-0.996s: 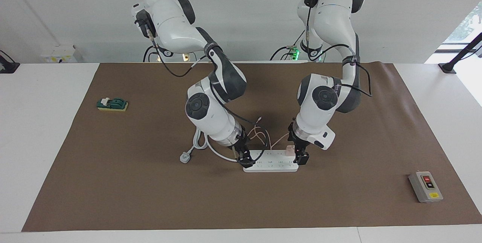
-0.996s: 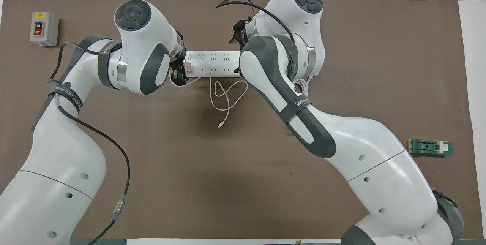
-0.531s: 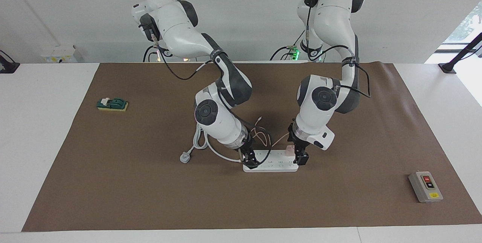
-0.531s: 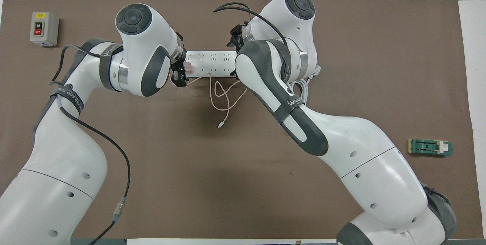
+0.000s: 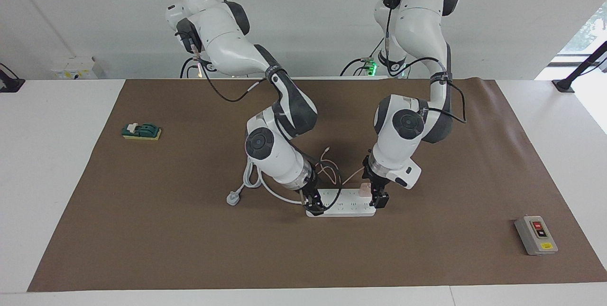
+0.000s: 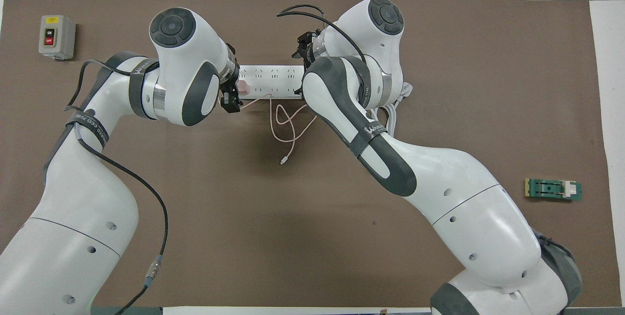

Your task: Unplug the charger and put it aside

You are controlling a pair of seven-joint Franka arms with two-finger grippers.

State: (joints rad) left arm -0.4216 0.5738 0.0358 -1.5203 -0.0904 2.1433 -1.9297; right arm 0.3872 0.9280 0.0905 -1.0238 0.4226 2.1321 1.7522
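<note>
At frame centre, the left gripper [image 5: 374, 195] is straddling the charger [image 5: 364, 190], jaws wide, nothing gripped. The right gripper [image 5: 315, 202] is pressing on the strip [image 5: 341, 203]; it is wide open. Next: closing and pulling up.

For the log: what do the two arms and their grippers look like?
Both arms have glossy white shells with dark grey joint sections and round dark caps. Each forearm wears a dark strap with white lettering. Black cables run loosely along both. The left gripper and right gripper are small, black and two-fingered.
</note>
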